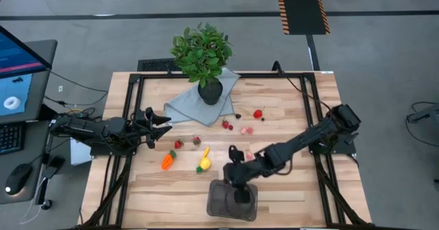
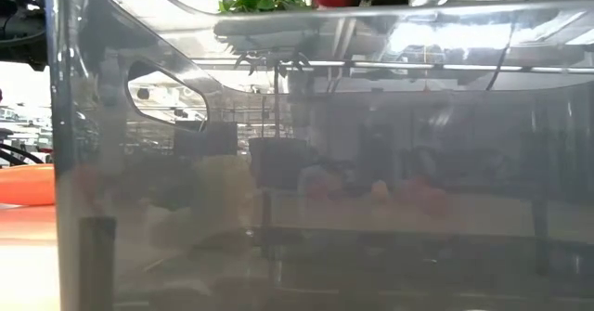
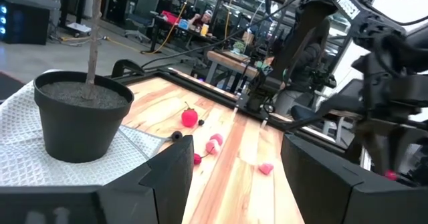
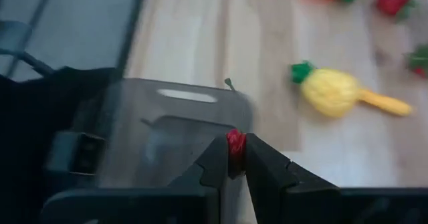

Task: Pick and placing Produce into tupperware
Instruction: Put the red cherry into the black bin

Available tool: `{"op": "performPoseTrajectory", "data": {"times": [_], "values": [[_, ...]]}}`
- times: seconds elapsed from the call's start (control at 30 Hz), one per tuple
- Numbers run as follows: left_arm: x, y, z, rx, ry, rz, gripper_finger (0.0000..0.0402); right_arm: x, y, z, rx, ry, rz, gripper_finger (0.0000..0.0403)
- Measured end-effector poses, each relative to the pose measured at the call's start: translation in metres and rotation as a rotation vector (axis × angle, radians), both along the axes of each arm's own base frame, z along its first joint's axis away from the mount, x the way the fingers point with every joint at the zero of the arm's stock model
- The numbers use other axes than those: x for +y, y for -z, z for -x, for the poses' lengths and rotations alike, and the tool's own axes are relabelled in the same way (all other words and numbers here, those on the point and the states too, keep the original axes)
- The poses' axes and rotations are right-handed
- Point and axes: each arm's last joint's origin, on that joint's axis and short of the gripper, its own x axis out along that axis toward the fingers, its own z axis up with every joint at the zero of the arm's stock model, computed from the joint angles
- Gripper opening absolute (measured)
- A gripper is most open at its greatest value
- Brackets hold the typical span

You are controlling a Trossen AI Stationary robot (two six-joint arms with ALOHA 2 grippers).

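Observation:
The tupperware, a clear grey tub, stands near the table's front edge and fills the low view. My right gripper hovers over the tub's far rim, shut on a small red produce piece. On the wood lie an orange carrot, a yellow pineapple with a banana, strawberries and red and pink berries. My left gripper waits at the table's left side, open and holding nothing. My right gripper pinches the small red piece between the free ends of its two fingers. The fingers slant down from the table's right and far side. The piece is lifted clear, above the tub's far rim.
A leafy plant in a black pot stands on a blue-grey cloth at the far middle. A strawberry lies to the right of the cloth. A black frame runs along the table's edges. A monitor and a mouse lie off the left edge.

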Motion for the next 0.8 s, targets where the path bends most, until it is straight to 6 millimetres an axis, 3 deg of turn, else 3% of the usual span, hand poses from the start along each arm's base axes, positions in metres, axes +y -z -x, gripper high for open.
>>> {"op": "performPoseTrajectory", "data": {"times": [0.23, 0.43, 0.57, 0.8], "values": [[0.000, 0.001, 0.000, 0.006, 0.017, -0.004, 0.0213, 0.036, 0.007, 0.009, -0.041, 0.023, -0.038, 0.0067], [-0.001, 0.001, 0.000, 0.015, 0.027, 0.001, 0.0213, 0.052, 0.045, 0.001, 0.069, 0.046, -0.061, 0.0074], [-0.001, 0.003, -0.001, 0.031, 0.032, 0.013, 0.0213, 0.060, 0.051, -0.007, 0.073, 0.047, -0.112, 0.0102], [-0.002, 0.004, -0.001, 0.035, 0.062, 0.029, 0.0213, 0.061, 0.056, -0.008, 0.109, 0.083, -0.133, 0.0186]]}}
